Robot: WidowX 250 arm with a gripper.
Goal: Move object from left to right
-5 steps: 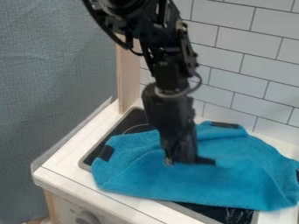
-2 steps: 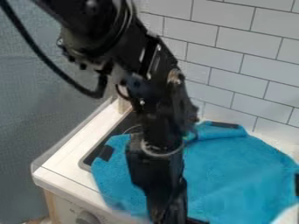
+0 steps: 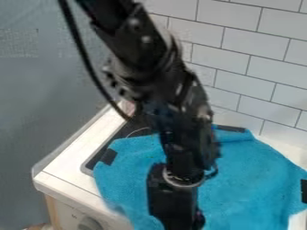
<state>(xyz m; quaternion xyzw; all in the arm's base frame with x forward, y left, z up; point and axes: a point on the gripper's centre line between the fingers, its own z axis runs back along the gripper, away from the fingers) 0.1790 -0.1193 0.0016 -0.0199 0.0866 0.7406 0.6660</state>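
Fingers [image 3: 183, 221] have dropped nearer the camera; can't tell if you're open or closed. Blue cloth [image 3: 249, 175] is beside and beyond them, near side pulled forward, far tab [image 3: 231, 129] unmoved. Looks like stretching, no clear rightward shift.

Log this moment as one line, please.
Robot arm: over blue cloth | Blue cloth: spread across dark stovetop | Grip on cloth: cannot tell | Knob: stove front
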